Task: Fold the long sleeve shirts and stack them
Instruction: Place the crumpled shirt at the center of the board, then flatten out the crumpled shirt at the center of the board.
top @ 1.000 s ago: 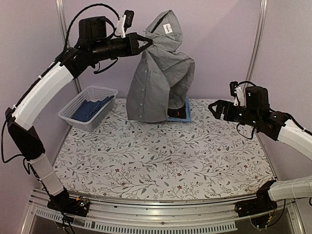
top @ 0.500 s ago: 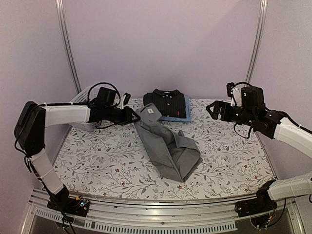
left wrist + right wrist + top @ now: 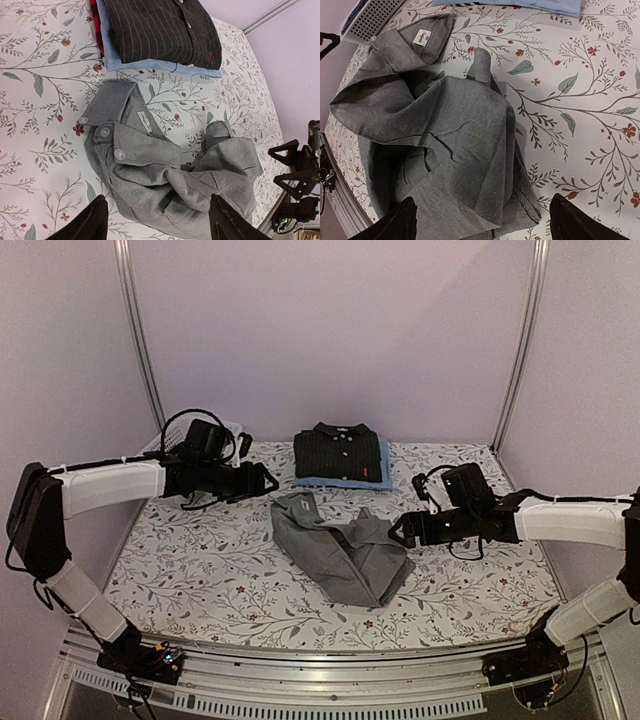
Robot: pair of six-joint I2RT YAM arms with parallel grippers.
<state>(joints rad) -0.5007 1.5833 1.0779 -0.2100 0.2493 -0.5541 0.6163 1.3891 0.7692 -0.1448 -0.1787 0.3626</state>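
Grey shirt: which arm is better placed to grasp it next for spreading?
Probably the right. The right pincer, open, sits at the edge of the grey shirt, beside its crumpled folds. The left pincer is open too, but stands apart from the collar.

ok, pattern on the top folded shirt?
Black folded shirt: thin pale pinstripes; clearest from left wrist.

A desk (image 3: 250, 580) covered in a pale cloth printed with leafy sprigs and small red flowers. A crumpled grey shirt (image 3: 345, 550) lies near its middle, collar toward the far side. At the far edge lies a folded light blue shirt (image 3: 150, 65), with a folded black shirt (image 3: 340, 453) on top. A white lattice basket (image 3: 372, 15) sits far left
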